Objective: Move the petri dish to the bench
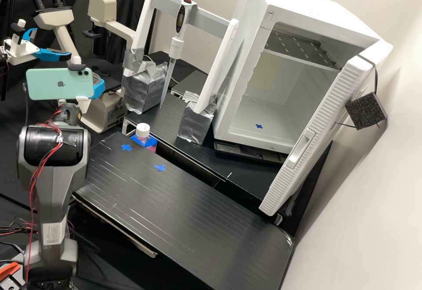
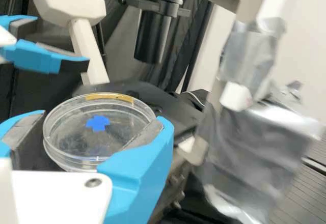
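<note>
A robotic hand pinches a clear petri dish between its two bright blue fingers, near a beige laboratory instrument. A blue cross shows within the dish's outline, and a yellow strip marks its rim. A pipette hangs upright on its stand, a white-capped bottle stands beside the black tabletop, and a white cabinet has its door open.
</note>
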`<state>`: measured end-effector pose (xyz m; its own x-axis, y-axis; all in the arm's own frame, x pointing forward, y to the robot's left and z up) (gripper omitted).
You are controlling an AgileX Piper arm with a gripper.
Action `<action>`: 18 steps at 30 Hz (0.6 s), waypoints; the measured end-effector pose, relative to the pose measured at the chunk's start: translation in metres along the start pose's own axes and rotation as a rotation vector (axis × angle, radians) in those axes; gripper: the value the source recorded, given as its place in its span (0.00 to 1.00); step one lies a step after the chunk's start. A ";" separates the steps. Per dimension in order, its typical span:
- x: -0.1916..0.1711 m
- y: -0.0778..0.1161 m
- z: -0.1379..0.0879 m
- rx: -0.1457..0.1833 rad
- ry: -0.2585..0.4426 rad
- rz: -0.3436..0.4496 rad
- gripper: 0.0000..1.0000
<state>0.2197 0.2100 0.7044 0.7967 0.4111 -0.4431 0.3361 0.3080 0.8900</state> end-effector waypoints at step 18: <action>-0.128 0.015 0.077 0.088 -0.047 0.244 0.00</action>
<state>0.1618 0.0960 0.7830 0.8814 0.4229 -0.2105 0.1717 0.1283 0.9768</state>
